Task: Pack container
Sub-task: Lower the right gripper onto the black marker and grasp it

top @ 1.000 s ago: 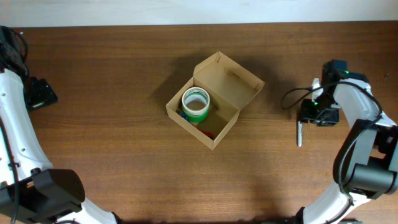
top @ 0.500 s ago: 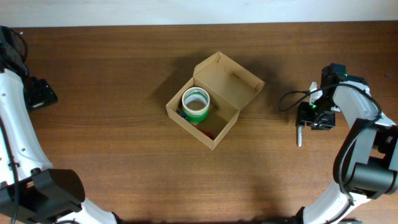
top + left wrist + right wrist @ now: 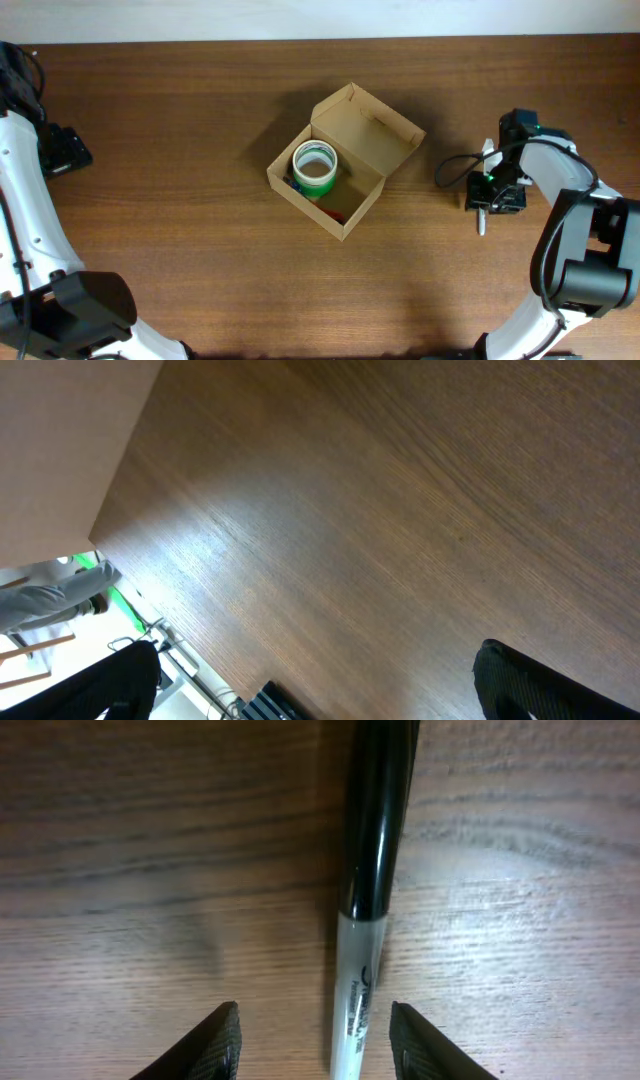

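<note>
White-shelled left arm point(image 3: 22, 200) and right arm point(image 3: 562, 165), black at the joints; looping black cable point(image 3: 441, 170), tiny green light point(image 3: 490, 178); dark tapered fingertips point(image 3: 215, 1042) on right gripper point(image 3: 312, 1042).

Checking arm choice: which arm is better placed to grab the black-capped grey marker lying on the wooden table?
Right. The right gripper hangs open, straddling the black-capped grey marker; the left gripper sits far across the table.
</note>
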Robot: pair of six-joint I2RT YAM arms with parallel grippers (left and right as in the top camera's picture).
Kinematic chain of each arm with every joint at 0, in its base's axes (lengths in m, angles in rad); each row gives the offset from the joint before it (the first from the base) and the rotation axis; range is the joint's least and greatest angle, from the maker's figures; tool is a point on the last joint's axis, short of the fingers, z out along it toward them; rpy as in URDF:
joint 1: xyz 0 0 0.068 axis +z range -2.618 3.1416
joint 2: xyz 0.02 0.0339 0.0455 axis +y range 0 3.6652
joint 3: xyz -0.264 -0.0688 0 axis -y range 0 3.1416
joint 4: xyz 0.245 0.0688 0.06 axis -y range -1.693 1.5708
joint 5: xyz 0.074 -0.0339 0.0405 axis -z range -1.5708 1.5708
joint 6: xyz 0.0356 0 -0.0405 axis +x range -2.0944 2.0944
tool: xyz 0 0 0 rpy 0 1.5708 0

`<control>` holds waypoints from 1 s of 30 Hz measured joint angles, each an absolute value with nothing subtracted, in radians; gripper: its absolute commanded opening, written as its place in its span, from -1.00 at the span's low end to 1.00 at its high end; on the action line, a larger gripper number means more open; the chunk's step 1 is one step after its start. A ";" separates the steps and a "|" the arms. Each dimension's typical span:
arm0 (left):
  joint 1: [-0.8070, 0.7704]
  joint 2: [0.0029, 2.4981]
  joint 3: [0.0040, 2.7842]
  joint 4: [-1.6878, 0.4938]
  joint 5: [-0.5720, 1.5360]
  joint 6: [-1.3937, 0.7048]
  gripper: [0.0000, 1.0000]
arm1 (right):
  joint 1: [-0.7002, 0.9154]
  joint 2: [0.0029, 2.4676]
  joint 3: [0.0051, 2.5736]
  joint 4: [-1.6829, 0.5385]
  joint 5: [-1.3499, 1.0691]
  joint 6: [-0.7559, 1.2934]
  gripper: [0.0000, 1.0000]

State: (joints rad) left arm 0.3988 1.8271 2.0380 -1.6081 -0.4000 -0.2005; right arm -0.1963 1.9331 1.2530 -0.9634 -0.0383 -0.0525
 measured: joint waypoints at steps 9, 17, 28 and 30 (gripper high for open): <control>0.399 1.827 2.038 -1.608 -0.400 -0.201 1.00 | -0.196 1.933 1.251 -0.963 -0.031 -0.050 -0.13; 0.399 1.827 2.038 -1.608 -0.400 -0.200 1.00 | -0.196 1.933 1.218 -0.938 -0.028 -0.047 -0.17; 0.399 1.827 2.038 -1.608 -0.400 -0.200 1.00 | -0.196 1.927 1.197 -0.876 0.007 -0.020 -0.92; 0.399 1.827 2.038 -1.608 -0.400 -0.200 1.00 | -0.196 1.925 1.195 -0.868 0.010 -0.014 -0.92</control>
State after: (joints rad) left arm 0.3988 1.8271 2.0380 -1.6077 -0.4000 -0.2005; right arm -0.1963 1.9251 1.1954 -0.8680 0.0101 -0.0139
